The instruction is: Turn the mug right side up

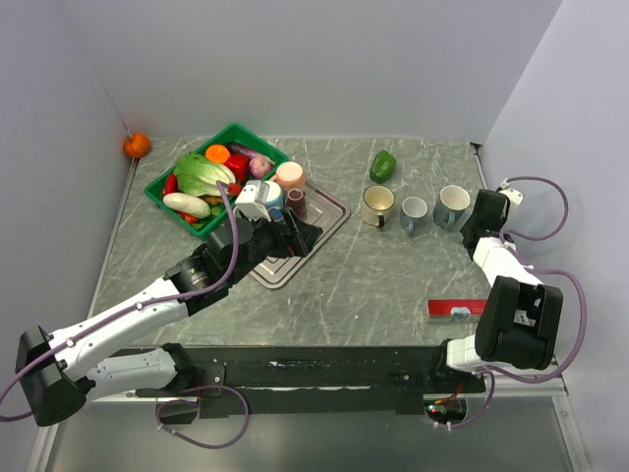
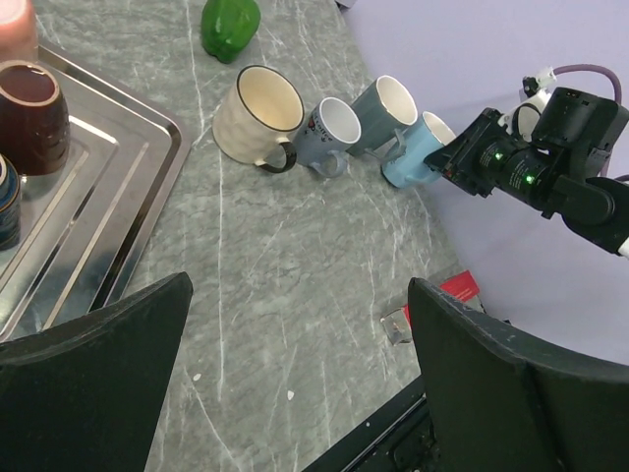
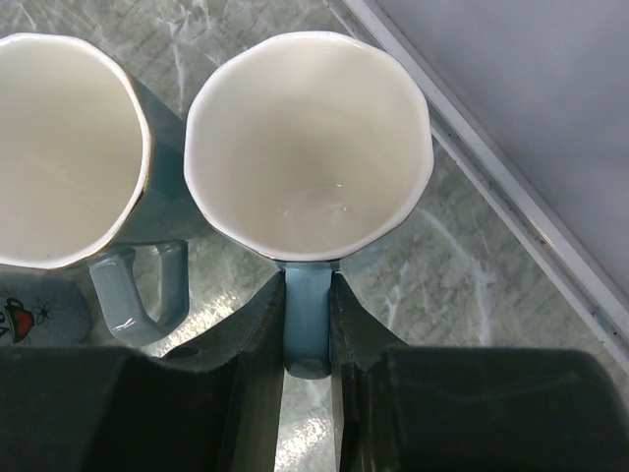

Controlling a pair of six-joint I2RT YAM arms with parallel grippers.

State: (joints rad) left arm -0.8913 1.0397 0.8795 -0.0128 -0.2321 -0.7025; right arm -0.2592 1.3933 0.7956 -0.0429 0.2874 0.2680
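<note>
A light blue mug [image 3: 308, 147] stands upright on the table, its white inside facing up. My right gripper [image 3: 308, 334] is shut on its handle [image 3: 308, 320], one finger on each side. In the left wrist view the same mug [image 2: 418, 147] is the last in a row of mugs, with my right gripper [image 2: 491, 157] behind it. In the top view my right gripper [image 1: 479, 221] covers the mug. My left gripper [image 2: 300, 374] is open and empty above the metal tray [image 1: 329, 221].
A grey-blue mug [image 1: 453, 205], a small printed mug [image 1: 414, 212] and a cream mug [image 1: 377, 205] stand in a row, with a green pepper [image 1: 383, 165] behind them. The tray holds a brown mug [image 2: 29, 113] and other cups. A green vegetable basket [image 1: 162, 192] is at the back left. A red box [image 1: 457, 308] lies near the right arm.
</note>
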